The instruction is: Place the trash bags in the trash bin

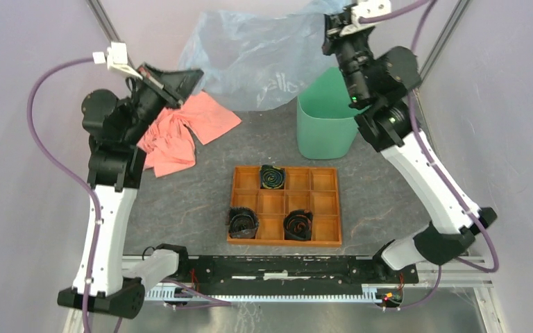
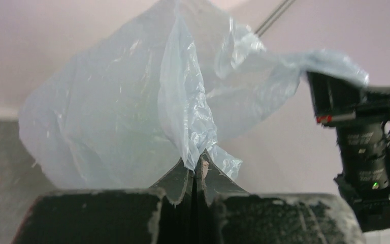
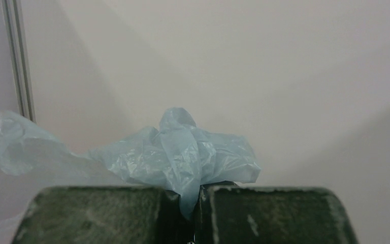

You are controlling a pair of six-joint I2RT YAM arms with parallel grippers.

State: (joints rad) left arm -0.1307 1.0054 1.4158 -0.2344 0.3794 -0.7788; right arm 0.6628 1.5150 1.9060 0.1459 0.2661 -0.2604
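Your arms are both raised.
Left gripper (image 2: 195, 170) and right gripper (image 3: 195, 198) each pinched closed on the trash bag (image 1: 250, 59).

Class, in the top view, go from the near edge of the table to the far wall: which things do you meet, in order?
wooden tray → trash bin → trash bag

Pale blue translucent bag (image 1: 250, 62), mint-green bin (image 1: 323, 135), salmon-pink cloth (image 1: 180, 132), orange-brown tray (image 1: 324, 182), black rolls (image 1: 273, 177).
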